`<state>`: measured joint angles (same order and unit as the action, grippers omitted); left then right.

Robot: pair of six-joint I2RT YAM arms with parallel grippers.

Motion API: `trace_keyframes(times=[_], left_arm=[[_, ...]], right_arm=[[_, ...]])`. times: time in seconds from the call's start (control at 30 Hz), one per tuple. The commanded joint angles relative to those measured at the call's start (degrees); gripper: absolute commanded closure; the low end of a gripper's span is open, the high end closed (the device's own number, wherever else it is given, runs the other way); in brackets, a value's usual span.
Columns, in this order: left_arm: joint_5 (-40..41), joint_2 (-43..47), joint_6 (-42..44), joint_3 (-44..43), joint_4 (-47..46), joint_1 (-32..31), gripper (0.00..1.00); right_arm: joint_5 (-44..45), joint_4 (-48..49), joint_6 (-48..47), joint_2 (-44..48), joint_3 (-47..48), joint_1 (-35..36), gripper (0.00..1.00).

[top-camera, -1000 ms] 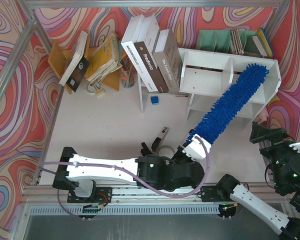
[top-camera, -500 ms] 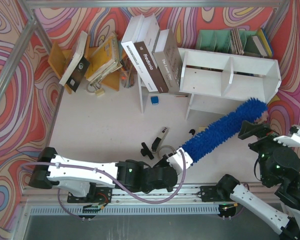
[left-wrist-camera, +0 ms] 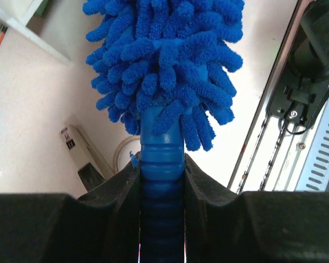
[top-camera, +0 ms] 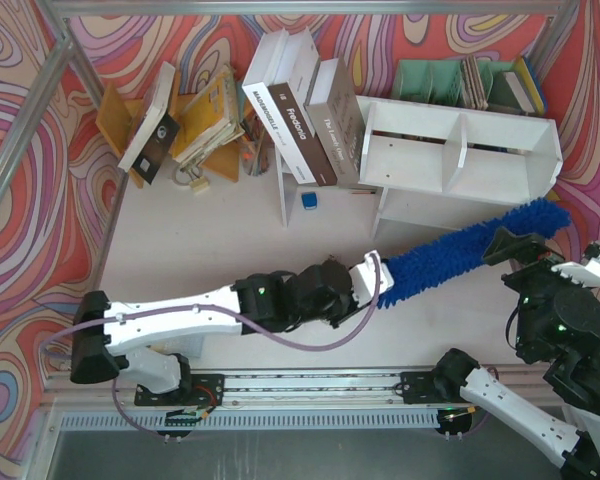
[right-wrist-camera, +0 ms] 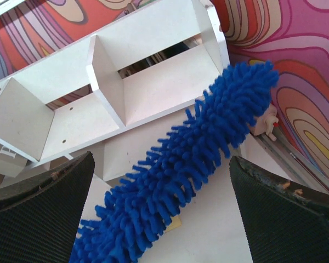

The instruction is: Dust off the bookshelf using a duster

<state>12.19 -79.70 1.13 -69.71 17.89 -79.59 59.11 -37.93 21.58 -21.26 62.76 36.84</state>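
The white bookshelf (top-camera: pixel 460 150) lies at the back right, its two compartments facing up. The fluffy blue duster (top-camera: pixel 470 248) stretches above the table in front of it, tip near the right wall. My left gripper (top-camera: pixel 368 280) is shut on the duster's ribbed blue handle (left-wrist-camera: pixel 162 164), both fingers pressed against it, with the shaggy head (left-wrist-camera: pixel 164 55) straight ahead. My right gripper (top-camera: pixel 552 255) hovers open over the duster's tip end. In the right wrist view the duster (right-wrist-camera: pixel 197 159) runs diagonally beneath the wide-apart fingers (right-wrist-camera: pixel 288 213), beside the bookshelf (right-wrist-camera: pixel 148 82).
Large books (top-camera: pixel 300 110) lean against the shelf's left end. A green file rack (top-camera: pixel 430 80) stands behind it, and an orange-brown book stand (top-camera: pixel 115 115) with books at the back left. A small blue cube (top-camera: pixel 309 200) and a black-and-white tool (left-wrist-camera: pixel 79 159) lie on the table.
The left arm shifted a little and swung the duster clockwise, off the shelf's right compartment and out above the table in front. The right gripper shifted slightly, staying open.
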Motion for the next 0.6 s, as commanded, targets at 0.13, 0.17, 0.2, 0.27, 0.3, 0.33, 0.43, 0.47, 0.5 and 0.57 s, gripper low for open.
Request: trace_keyframes(times=[0.13,0.17,0.2,0.27,0.3,0.33,0.43,0.47,0.5,0.57], left_arm=[[-18.3,-7.0,8.3,-12.0,0.9,9.7,1.00],[-19.5,-7.7,9.1,-13.5,1.9,10.8,1.00],[-20.0,-8.5,9.9,-14.7,2.5,12.2,1.00],[-20.9,-9.9,11.0,-16.4,2.8,14.2,1.00],[-21.3,-10.5,11.1,-17.0,2.2,15.2,1.00],[-21.6,-11.2,11.4,-17.3,1.7,16.2,1.00],[-21.9,-13.0,12.1,-17.4,-0.4,18.2,1.00],[-21.9,-13.7,12.2,-17.5,-0.8,18.5,1.00],[-21.9,-14.5,12.3,-17.5,-1.3,18.9,1.00],[-21.9,-16.2,12.6,-17.4,-2.3,19.3,1.00]], right_arm=[[3.5,3.2,-1.8,-0.2,-3.8,0.5,0.01],[3.7,4.0,-2.4,0.3,-4.6,0.6,0.01],[3.9,5.0,-3.2,0.9,-5.4,0.6,0.01],[4.0,6.3,-4.4,2.1,-6.8,0.8,0.01],[4.2,6.6,-4.6,2.5,-7.2,0.9,0.01],[4.7,6.6,-4.6,2.8,-7.4,1.0,0.01],[5.3,6.4,-4.4,3.7,-8.4,1.4,0.01],[5.5,6.2,-3.9,4.1,-8.6,1.6,0.01],[5.4,5.9,-3.6,4.5,-9.0,1.8,0.01],[5.3,5.9,-3.3,5.1,-9.7,2.1,0.01]])
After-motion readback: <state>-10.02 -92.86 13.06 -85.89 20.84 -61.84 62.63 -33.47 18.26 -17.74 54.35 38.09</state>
